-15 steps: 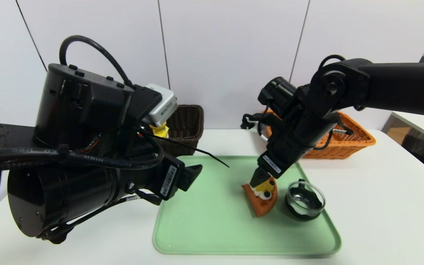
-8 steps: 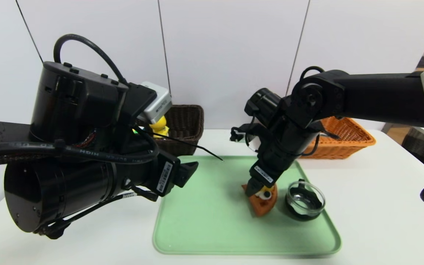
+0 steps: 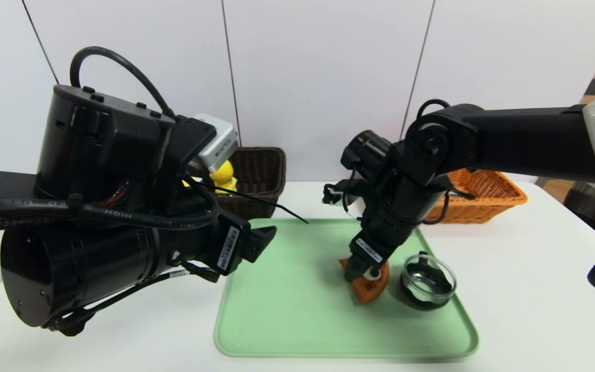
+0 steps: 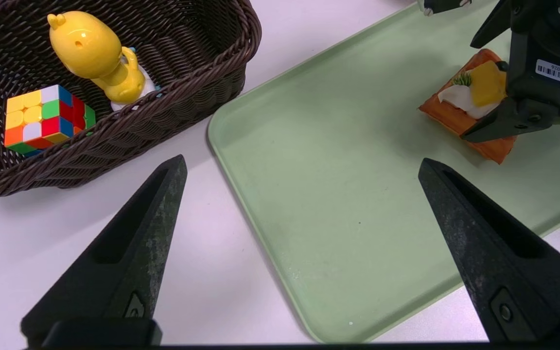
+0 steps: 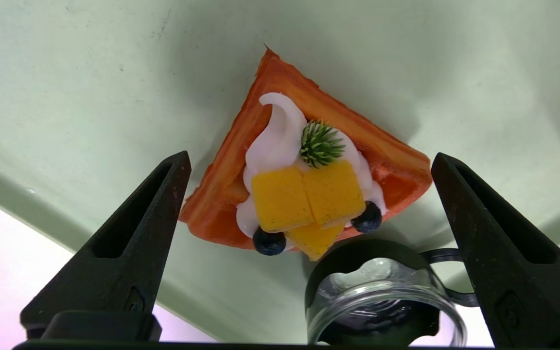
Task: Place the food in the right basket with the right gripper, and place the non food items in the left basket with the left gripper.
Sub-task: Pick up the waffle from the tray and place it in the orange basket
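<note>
1. The smooth green tray [image 3: 297, 320] is lying mid-table, with the dark woven left basket [image 3: 261, 175] sitting at its eleven o'clock and the orange wicker right basket [image 3: 483, 199] at its one o'clock.
2. The left gripper [image 4: 299, 170] is hanging wide open and empty, since the puzzle cube [image 4: 46, 119] and glossy yellow duck toy [image 4: 97, 56] are already resting inside the left basket.
3. The right gripper [image 5: 309, 167] is straddling the waffle wedge [image 5: 309, 189], jaws apart (not yet clamped).
4. The round glass bowl [image 3: 428, 281] is waiting at the wedge's three o'clock.
</note>
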### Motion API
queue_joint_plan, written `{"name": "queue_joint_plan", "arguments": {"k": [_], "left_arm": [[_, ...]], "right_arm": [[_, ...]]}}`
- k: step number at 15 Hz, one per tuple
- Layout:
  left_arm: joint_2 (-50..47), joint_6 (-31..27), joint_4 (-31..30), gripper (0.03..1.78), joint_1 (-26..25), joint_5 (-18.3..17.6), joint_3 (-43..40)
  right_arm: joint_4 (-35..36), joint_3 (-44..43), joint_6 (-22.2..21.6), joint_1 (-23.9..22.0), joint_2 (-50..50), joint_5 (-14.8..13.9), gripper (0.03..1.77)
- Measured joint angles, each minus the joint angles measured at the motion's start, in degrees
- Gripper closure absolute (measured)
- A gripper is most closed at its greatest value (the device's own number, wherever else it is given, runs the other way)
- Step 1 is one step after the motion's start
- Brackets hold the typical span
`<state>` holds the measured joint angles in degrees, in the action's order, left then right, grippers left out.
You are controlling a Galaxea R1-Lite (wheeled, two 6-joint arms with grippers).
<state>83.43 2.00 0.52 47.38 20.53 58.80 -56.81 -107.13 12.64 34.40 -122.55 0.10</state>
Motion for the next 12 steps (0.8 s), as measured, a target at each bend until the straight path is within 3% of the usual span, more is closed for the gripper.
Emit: {"name": "queue_joint_plan", "arguments": {"k": [5, 12], "left_arm": [[0.0, -0.02, -0.09, 0.12, -0.01, -0.05, 0.0], [-0.22, 0.01, -0.11, 0.12, -0.28, -0.09, 0.0]], "right_arm": [[0.09, 0.33, -4.57, 0.66, -0.49, -2.73, 0.09], [0.26, 0.62, -5.07, 0.73, -0.73, -4.52, 0.09]]}}
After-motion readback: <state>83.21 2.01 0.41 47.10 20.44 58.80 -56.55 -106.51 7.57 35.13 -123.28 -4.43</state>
